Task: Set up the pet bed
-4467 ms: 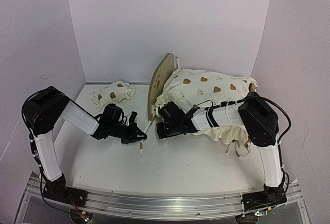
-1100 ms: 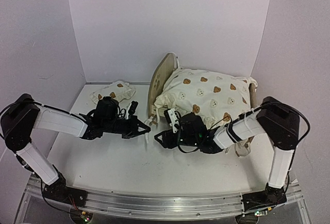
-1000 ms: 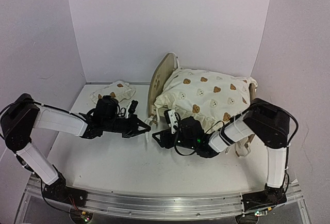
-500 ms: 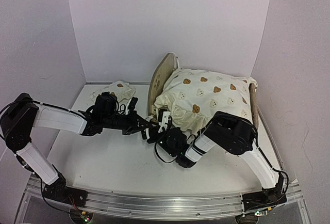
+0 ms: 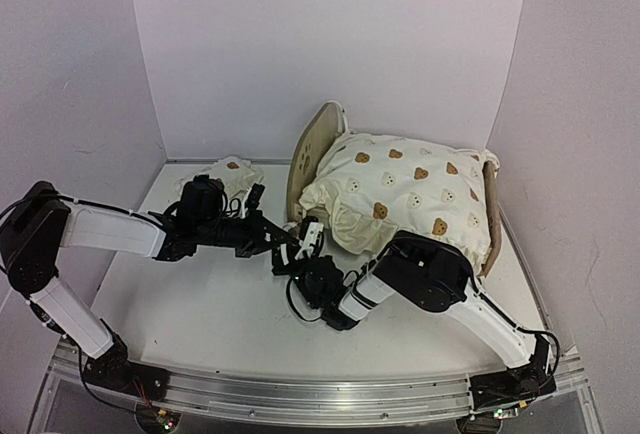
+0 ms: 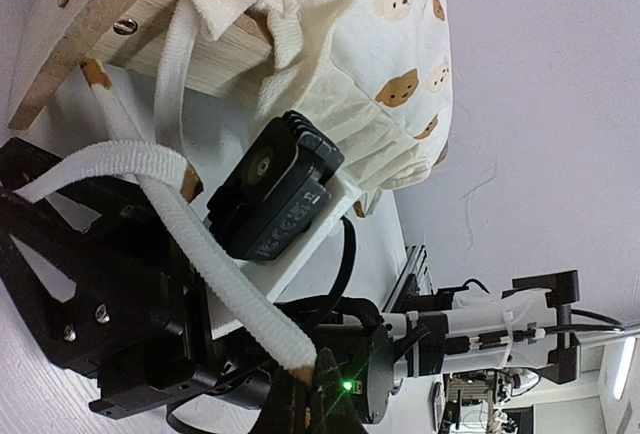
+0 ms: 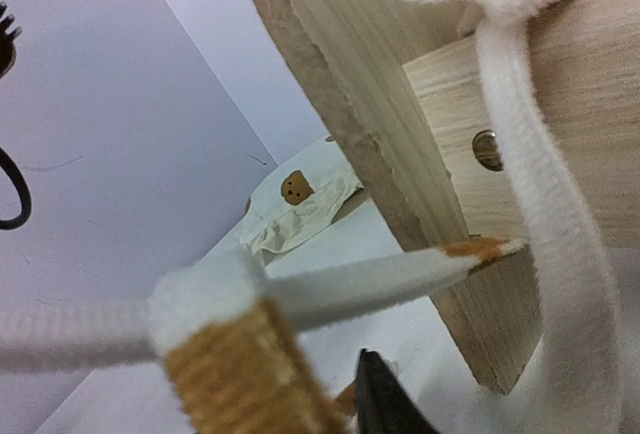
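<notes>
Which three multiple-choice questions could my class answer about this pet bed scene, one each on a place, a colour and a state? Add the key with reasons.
1. Where does the pillow lie?
A: propped upright against the back wall
B: on the table, left of the bed frame
C: on top of the bed frame

2. What colour are the bears on the cushion?
A: brown
B: blue
C: green

3. How is the left gripper?
A: wide open above the pillow
B: out of sight
C: shut on a white tie

Key:
1 B, the top view shows it flat beside the frame.
2 A, brown bears on cream cloth.
3 C, the tie runs through its closed fingers.
</notes>
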Motion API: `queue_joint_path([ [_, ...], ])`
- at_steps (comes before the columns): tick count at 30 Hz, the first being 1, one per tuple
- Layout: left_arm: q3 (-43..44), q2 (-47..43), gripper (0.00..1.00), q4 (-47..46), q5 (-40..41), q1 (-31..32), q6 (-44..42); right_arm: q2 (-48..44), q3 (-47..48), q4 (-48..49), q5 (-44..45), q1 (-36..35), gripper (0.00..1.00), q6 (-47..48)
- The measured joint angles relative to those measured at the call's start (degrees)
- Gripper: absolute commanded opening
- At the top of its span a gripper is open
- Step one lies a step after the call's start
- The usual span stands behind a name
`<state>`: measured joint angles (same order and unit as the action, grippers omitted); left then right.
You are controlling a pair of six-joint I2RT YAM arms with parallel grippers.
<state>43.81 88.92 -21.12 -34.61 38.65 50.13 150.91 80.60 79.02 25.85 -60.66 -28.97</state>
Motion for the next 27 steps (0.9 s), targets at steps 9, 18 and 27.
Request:
queue_joint_path([
  [9, -0.1, -0.9, 0.00, 0.2, 0.6, -0.7, -0.8, -6.8, -13.9, 1.2, -5.4, 0.4, 0.00, 0.3],
  [18, -1.1, -0.2, 0.00, 0.2, 0.7, -1.2, -2.6, -31.2, -29.0, -26.8, -21.0, 3.0, 0.00, -2.3],
  [27, -2.1, 2.9, 0.00, 0.3, 1.6, -1.2, -4.6, -33.2, -19.8, -54.5, -34.0, 11.9, 0.00, 3.9],
])
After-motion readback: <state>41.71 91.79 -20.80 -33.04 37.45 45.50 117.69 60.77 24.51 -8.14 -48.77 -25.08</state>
